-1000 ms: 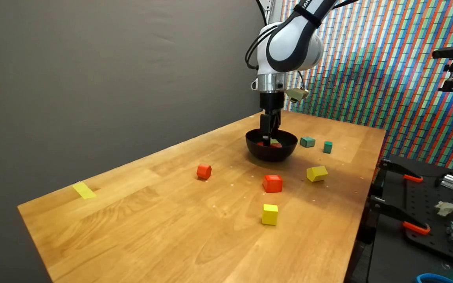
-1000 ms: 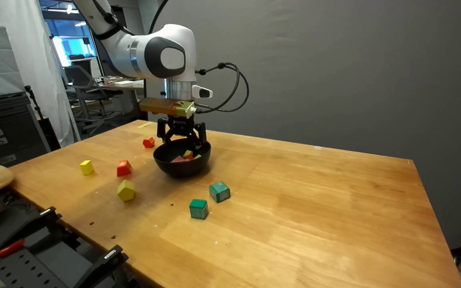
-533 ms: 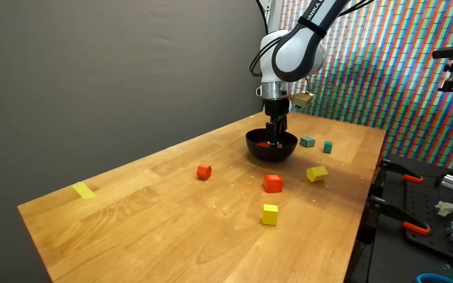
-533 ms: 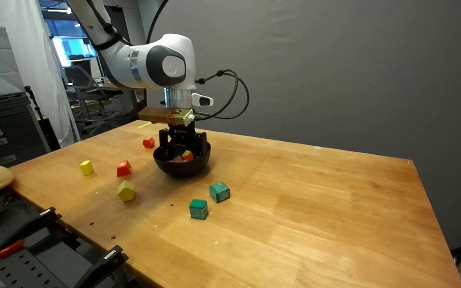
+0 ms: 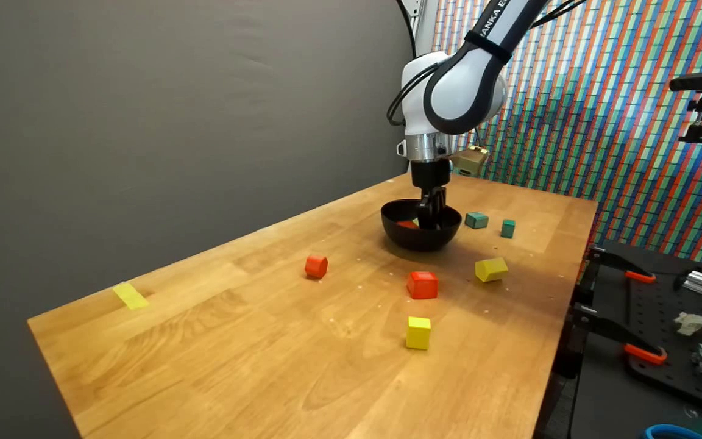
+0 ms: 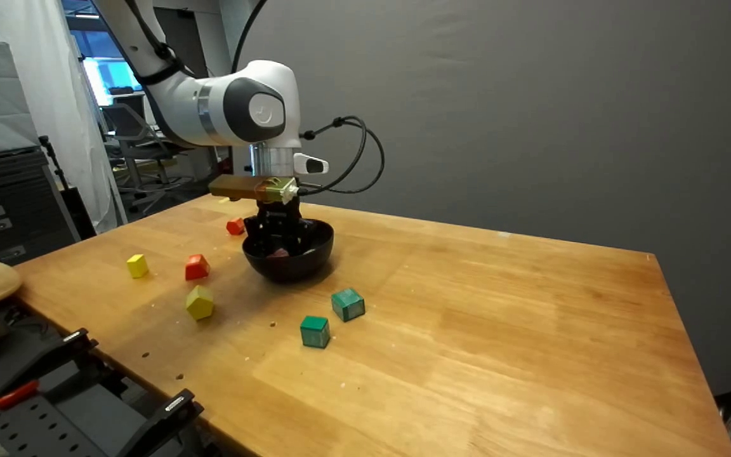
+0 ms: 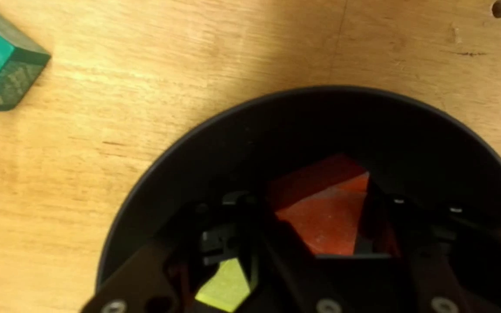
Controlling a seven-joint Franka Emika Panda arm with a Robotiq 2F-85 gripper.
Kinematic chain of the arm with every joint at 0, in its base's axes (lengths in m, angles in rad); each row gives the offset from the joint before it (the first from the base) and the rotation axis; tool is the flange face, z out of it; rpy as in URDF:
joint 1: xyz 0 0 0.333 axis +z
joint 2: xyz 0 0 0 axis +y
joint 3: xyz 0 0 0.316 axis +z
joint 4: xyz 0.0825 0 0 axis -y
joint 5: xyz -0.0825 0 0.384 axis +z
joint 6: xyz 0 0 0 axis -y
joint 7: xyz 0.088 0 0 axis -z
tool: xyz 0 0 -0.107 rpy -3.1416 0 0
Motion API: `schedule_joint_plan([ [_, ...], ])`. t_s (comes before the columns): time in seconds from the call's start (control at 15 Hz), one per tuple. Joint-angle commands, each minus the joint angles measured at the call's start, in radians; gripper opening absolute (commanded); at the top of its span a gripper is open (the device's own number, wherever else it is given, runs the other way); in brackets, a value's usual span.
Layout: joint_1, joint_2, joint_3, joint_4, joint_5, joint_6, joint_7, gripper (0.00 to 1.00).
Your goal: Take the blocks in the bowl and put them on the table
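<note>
Wrist view: red block (image 7: pixel 331 219) lies between the gripper's (image 7: pixel 323 204) part-closed jaws; cannot tell if held.

In an exterior view: office chair (image 6: pixel 125 122) far left; white curtain (image 6: pixel 51 101), drawer cabinet (image 6: pixel 29 198) left; black clamps (image 6: pixel 161 420) near left.

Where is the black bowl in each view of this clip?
In an exterior view: bowl, just right of centre.
In an exterior view: bowl, left of centre, slightly low.
In the wrist view: bowl, large, running off the bottom and right edges.
Shared landmark: a teal block, likely the same one, right of the bowl in both exterior views, upper left in the wrist view.
</note>
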Motion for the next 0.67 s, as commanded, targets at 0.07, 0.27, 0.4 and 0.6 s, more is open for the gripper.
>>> schedule_joint_plan([
  [0.07, 0.002, -0.063, -0.002, -0.032, -0.023, 0.018, -0.001, 0.23],
  [0.27, -0.032, -0.198, 0.004, -0.099, -0.002, 0.056, -0.042, 0.23],
  [0.4, -0.055, -0.288, -0.002, -0.130, 0.004, 0.090, -0.066, 0.23],
  [0.6, -0.085, -0.324, -0.018, -0.079, 0.002, 0.059, -0.133, 0.23],
])
